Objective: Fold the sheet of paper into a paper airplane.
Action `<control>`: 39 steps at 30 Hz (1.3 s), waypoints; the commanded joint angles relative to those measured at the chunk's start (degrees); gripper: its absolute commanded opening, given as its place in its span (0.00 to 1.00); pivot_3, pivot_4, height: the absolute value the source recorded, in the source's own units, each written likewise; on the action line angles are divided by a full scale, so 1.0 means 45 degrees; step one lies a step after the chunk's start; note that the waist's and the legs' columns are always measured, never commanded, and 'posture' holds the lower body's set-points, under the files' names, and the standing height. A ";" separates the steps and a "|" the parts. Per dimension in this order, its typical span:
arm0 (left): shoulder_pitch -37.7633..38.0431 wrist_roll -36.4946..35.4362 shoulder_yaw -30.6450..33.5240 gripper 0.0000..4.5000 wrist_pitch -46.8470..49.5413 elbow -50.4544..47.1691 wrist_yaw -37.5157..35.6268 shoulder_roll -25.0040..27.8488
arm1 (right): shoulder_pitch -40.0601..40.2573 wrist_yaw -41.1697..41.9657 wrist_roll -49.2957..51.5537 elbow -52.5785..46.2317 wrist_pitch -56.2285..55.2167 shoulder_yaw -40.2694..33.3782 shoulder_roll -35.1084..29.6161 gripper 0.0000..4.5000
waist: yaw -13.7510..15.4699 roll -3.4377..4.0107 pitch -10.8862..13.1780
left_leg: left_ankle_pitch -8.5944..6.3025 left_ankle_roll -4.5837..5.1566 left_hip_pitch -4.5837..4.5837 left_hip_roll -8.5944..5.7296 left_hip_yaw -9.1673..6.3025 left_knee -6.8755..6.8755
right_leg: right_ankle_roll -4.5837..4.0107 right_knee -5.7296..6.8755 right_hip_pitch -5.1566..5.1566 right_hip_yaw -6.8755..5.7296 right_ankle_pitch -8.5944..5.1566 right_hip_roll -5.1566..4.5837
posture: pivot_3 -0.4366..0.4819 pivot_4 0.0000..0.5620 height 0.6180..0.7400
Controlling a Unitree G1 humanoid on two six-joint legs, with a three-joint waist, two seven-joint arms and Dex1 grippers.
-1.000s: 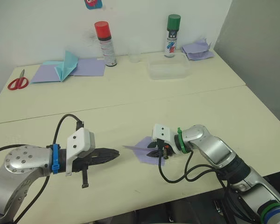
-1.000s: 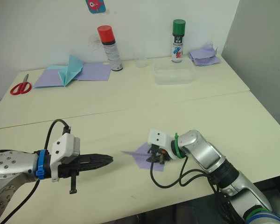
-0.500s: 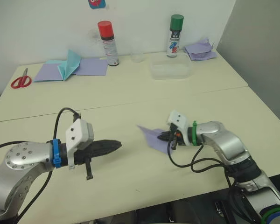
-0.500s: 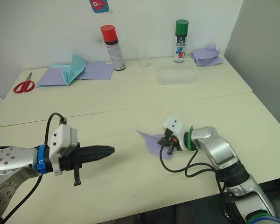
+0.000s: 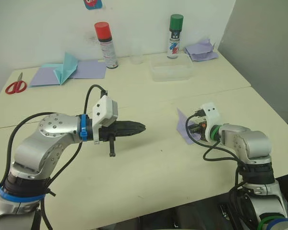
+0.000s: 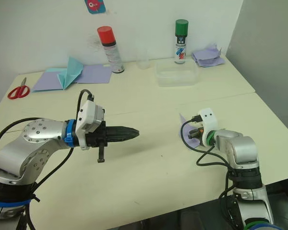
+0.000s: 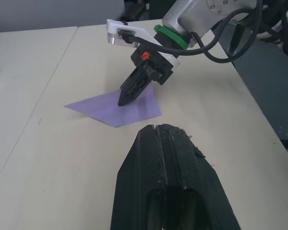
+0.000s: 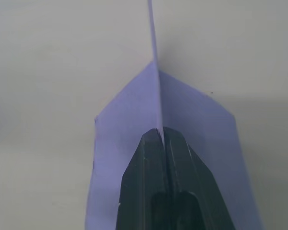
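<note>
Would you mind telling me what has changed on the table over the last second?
The right gripper, shut on the sheet of paper, has dragged it across the table toward the robot's right. The left gripper, shut and empty, has reached farther forward toward the middle. The spray cans, scissors and paper at the back kept their places.

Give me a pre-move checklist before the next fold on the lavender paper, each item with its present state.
1. Right end effector pinching the sheet of paper at its raised centre ridge: ok.
2. Sheet resting on the table, clear of the edge: ok.
3. Left end effector shut, empty, apart from the sheet: ok.
4. Wings even on both sides: cannot tell.
5. Plastic tub and spray cans far from the work: ok.
</note>
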 commanded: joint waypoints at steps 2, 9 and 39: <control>-0.0278 0.0550 0.0053 0.00 -0.0707 0.0308 -0.0141 -0.0101 | -0.0339 -0.0754 0.0009 0.0230 -0.0190 -0.0247 0.0213 0.00 | 0.0009 0.0000 0.0000 | 0.0000 0.0001 -0.0001 0.0000 0.0000 0.0000 | 0.0000 -0.0004 0.0000 0.0000 0.0000 0.0000 | 0.48 0.27 1.00; -0.0117 0.0772 0.0283 0.00 -0.0837 0.0337 0.0009 -0.0237 | -0.0376 -0.1153 0.0197 0.0378 -0.0430 -0.0385 0.0265 0.20 | 0.0017 0.0000 0.0000 | -0.0001 0.0002 -0.0003 -0.0004 -0.0001 0.0000 | 0.0003 0.0009 0.0000 -0.0005 0.0002 -0.0001 | 0.48 0.27 1.00; 0.4095 0.1119 0.5862 0.65 -0.1365 0.1761 -0.0434 0.2452 | 0.0806 1.2538 0.4266 -0.0599 -0.8952 -0.1401 -0.8060 1.00 | 0.0018 -0.0003 0.0025 | -0.0046 0.0080 0.0003 0.0014 0.0031 0.0013 | 0.0033 -0.0061 0.0054 -0.0035 -0.0004 -0.0016 | 0.48 0.27 1.00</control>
